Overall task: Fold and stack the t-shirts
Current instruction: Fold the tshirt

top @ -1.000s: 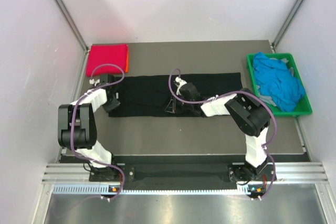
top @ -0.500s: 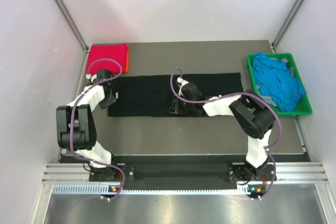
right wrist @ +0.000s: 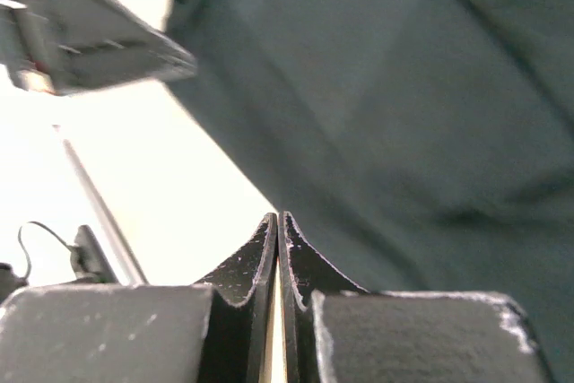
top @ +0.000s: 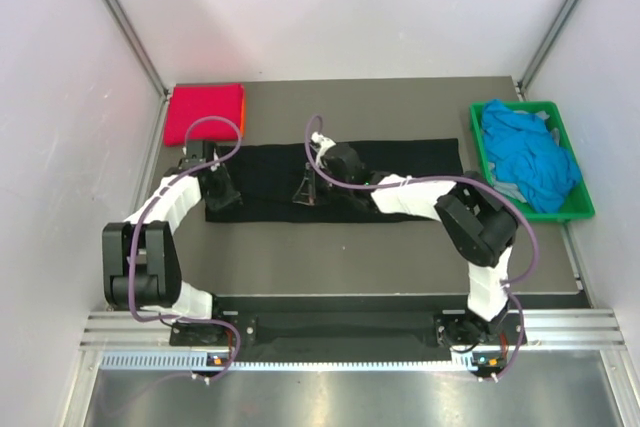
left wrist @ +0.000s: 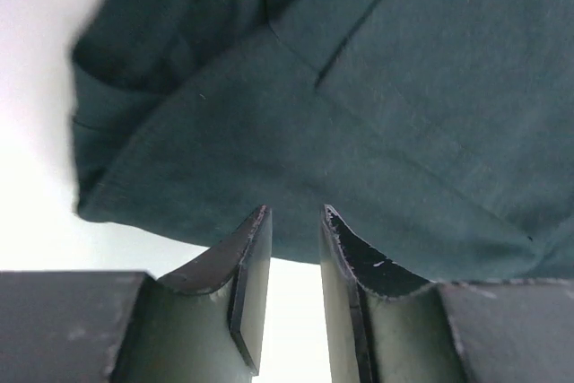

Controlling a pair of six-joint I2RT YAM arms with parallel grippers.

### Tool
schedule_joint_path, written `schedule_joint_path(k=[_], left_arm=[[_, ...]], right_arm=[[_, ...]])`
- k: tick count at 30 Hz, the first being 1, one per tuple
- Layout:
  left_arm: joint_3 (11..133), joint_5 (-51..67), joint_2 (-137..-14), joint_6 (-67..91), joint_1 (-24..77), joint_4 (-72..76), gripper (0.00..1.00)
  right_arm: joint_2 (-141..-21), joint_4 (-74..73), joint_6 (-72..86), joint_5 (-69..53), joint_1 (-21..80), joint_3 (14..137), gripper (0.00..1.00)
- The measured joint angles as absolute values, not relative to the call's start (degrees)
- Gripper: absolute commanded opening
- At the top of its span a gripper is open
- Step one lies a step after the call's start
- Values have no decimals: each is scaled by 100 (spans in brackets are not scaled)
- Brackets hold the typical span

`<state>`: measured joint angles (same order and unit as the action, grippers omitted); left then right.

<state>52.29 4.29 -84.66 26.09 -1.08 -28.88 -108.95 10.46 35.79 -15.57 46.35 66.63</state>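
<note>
My left gripper [left wrist: 294, 211] hangs over the left end of the black shirt [top: 262, 182], jaws a little apart and holding nothing I can see; the shirt lies as a long strip across the middle of the table [top: 400, 252]; my right gripper [right wrist: 278, 214] is closed at the strip about midway along, though on cloth or not I cannot tell. I judge the crosswise fold is in hand; next I must pinch the left end and carry it rightward.

Right claw [top: 304, 194] farther left over black t-shirt [top: 410, 172]
</note>
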Motion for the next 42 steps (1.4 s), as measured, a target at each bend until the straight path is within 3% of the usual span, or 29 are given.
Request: schedule_joint_path(k=[9, 17, 42], left_arm=[[4860, 484, -8527, 2711, -106, -2716, 33], [4847, 38, -8855, 2703, -106, -2639, 34], [5124, -1815, -9118, 2759, -99, -2808, 36]], right_arm=[[-11806, 1258, 3776, -2008, 4991, 7548, 0], [-12451, 1369, 3981, -2215, 5085, 7620, 0], [-12296, 1702, 4025, -2064, 5083, 7199, 0]])
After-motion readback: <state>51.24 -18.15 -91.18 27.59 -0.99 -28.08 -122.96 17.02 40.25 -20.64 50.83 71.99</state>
